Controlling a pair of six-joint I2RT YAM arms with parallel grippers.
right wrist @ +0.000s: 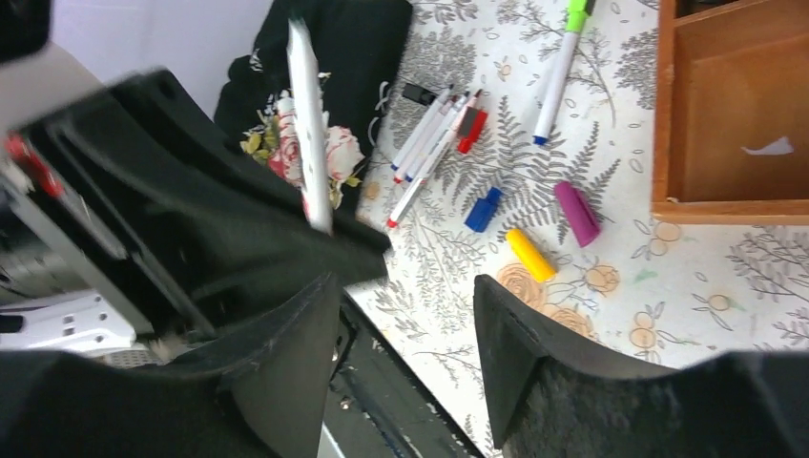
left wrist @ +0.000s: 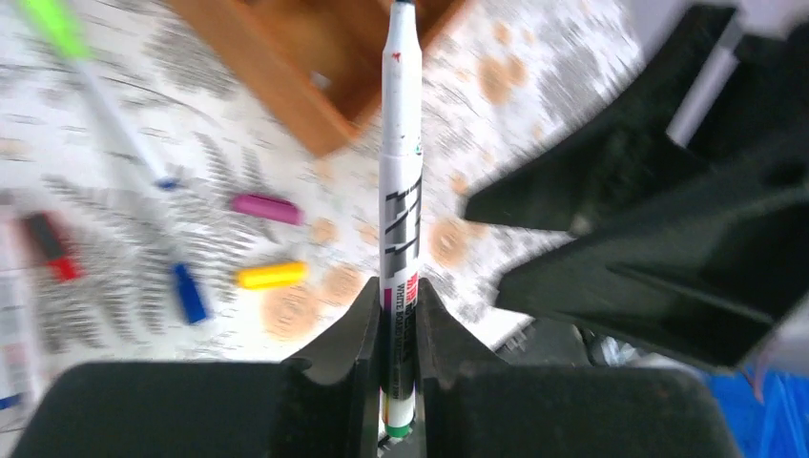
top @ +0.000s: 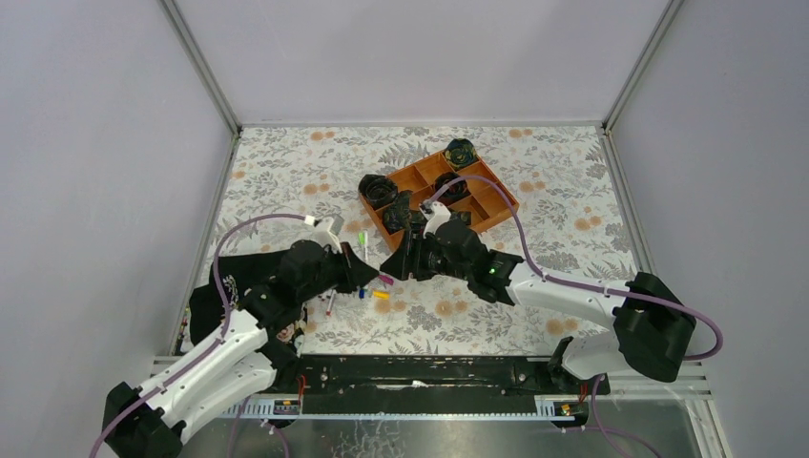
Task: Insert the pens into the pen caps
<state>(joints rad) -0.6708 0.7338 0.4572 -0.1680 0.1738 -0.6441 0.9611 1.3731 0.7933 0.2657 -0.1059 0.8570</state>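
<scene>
A white-barrelled pen (left wrist: 401,181) with a green rear end stands straight out of my left gripper (left wrist: 399,291), which is shut on its lower barrel. The same pen (right wrist: 310,124) shows in the right wrist view, sticking up from the left gripper's black body. My right gripper (right wrist: 405,286) is open and holds nothing; it hovers right beside the left gripper (top: 367,275) over the mat. Below lie loose pen caps: magenta (right wrist: 577,213), yellow (right wrist: 529,255) and blue (right wrist: 484,209). A green-capped pen (right wrist: 558,72) lies further off, and several pens (right wrist: 434,143) lie bundled with a red cap (right wrist: 472,131).
An orange wooden tray (top: 491,202) with compartments stands at the back right, with dark rolled fabric pieces (top: 378,187) in and around it. A black cloth with a flower print (right wrist: 324,57) lies at the left. The black rail (top: 420,372) runs along the near edge.
</scene>
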